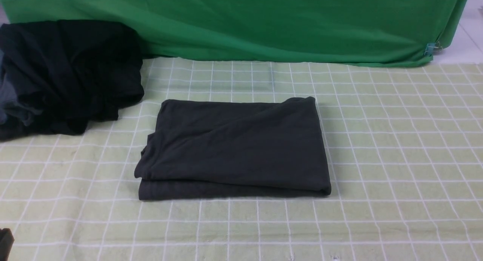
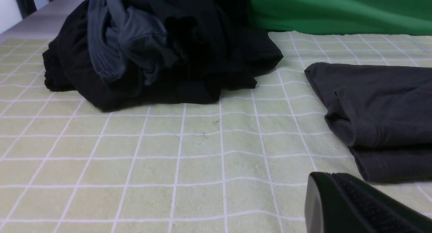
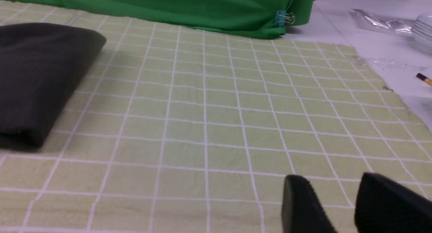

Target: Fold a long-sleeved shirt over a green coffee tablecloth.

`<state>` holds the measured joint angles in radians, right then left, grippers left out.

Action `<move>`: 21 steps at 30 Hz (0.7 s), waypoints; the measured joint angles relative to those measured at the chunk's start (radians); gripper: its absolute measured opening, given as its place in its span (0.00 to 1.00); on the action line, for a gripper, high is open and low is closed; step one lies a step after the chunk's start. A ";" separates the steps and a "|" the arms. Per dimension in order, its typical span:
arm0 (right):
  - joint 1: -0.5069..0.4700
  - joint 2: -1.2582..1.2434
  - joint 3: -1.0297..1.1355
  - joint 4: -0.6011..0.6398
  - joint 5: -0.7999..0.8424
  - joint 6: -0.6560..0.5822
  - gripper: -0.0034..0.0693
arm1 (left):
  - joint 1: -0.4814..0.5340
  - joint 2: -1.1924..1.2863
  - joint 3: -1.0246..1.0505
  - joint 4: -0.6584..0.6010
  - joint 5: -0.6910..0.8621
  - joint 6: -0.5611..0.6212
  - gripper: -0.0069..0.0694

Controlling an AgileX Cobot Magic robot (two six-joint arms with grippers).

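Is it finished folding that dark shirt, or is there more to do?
It looks done: the shirt lies as a compact folded rectangle on the checked tablecloth. Nothing is in hand; the left gripper is shut on nothing, and the right gripper stands parted and empty, both clear of the shirt. Nothing obvious seems left to do.

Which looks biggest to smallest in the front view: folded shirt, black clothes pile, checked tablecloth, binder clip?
1. checked tablecloth
2. folded shirt
3. black clothes pile, partly cut off at the edge, so unsure against the shirt
4. binder clip
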<state>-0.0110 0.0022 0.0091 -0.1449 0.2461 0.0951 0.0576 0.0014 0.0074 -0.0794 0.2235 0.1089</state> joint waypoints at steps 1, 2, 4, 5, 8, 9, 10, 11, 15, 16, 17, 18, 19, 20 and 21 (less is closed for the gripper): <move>-0.002 0.000 0.000 0.000 0.000 0.005 0.38 | 0.000 0.000 0.000 0.000 0.000 0.000 0.11; -0.002 0.000 0.000 0.000 0.000 0.010 0.38 | 0.000 0.000 0.000 0.000 0.000 0.000 0.11; -0.002 0.000 0.000 0.000 0.000 0.015 0.38 | 0.000 0.000 0.000 0.000 0.000 0.000 0.11; -0.002 0.000 0.000 0.000 0.000 0.016 0.38 | 0.000 0.000 0.000 0.000 0.000 0.000 0.11; -0.002 0.000 0.000 0.000 0.000 0.016 0.38 | 0.000 0.000 0.000 0.000 0.000 0.000 0.11; -0.002 0.000 0.000 0.000 0.000 0.016 0.38 | 0.000 0.000 0.000 0.000 0.000 0.000 0.11; -0.002 0.000 0.000 0.000 -0.001 0.017 0.38 | 0.000 0.000 0.000 0.000 0.000 0.000 0.11; -0.002 0.000 0.000 0.000 -0.001 0.017 0.38 | 0.000 0.000 0.000 0.000 0.000 0.000 0.11; -0.002 0.000 0.000 0.000 -0.001 0.017 0.38 | 0.000 -0.001 0.000 0.000 0.000 0.000 0.11; -0.002 0.000 0.000 0.000 -0.001 0.017 0.38 | 0.000 -0.001 0.000 0.000 0.000 0.000 0.11; -0.002 0.000 0.000 0.000 -0.001 0.017 0.38 | 0.000 -0.001 0.000 0.000 0.000 0.000 0.11; -0.002 0.000 0.000 0.000 -0.001 0.017 0.38 | 0.000 -0.001 0.000 0.000 0.000 0.000 0.11; -0.002 0.000 0.000 0.000 -0.001 0.017 0.38 | 0.000 -0.001 0.000 0.000 0.000 0.000 0.11; -0.002 0.000 0.000 0.000 -0.001 0.017 0.38 | 0.000 -0.001 0.000 0.000 0.000 0.000 0.11; -0.002 0.000 0.000 0.000 -0.001 0.017 0.38 | 0.000 -0.001 0.000 0.000 0.000 0.000 0.11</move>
<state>-0.0128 0.0022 0.0091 -0.1449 0.2450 0.1121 0.0576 0.0000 0.0074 -0.0794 0.2235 0.1089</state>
